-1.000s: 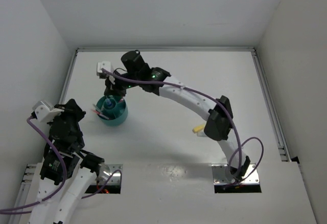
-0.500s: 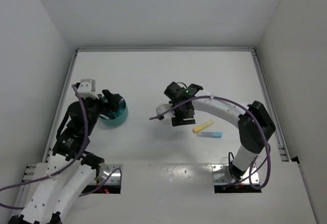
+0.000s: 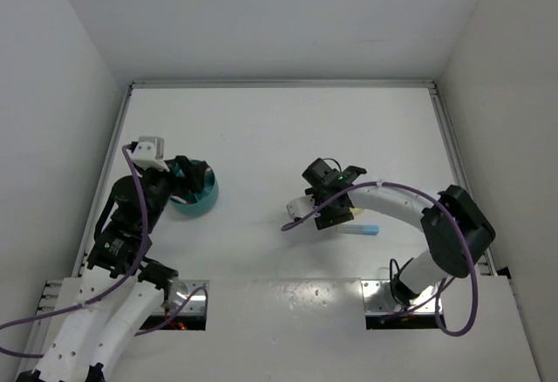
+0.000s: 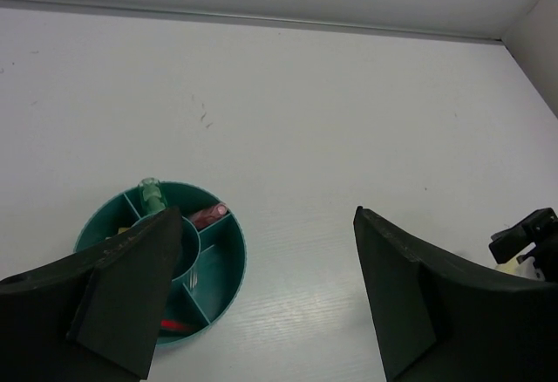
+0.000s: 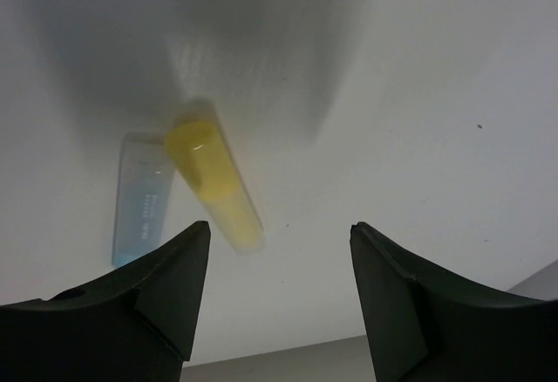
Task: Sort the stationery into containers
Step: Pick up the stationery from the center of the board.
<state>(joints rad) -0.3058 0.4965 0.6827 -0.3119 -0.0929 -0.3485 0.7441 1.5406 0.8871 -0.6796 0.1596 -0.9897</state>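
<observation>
Right wrist view: right gripper (image 5: 279,225) is spread wide and empty, hanging above the yellow marker (image 5: 214,186), which lies flat on the table (image 3: 261,138), left of centre in frame, slanted. The blue marker (image 5: 141,199) lies just beside it on the left, upper ends close; can't tell if they touch. The yellow one sits nearer the left-hand finger, not centred in the gap. To grab it cleanly: shift until it lies midway between the fingers, turn the wrist so they cross its narrow width, drop straight down, and pinch mid-body without catching the blue one. Top view: both markers are right of centre, the cup (image 4: 214,264) at middle left, well apart, so a long carry. Left wrist view: left gripper (image 4: 267,216) is also wide open and empty, hovering near the cup, which already holds a pink marker (image 4: 209,214) and a green piece (image 4: 153,195). It probably needs to leave room for the drop.
</observation>
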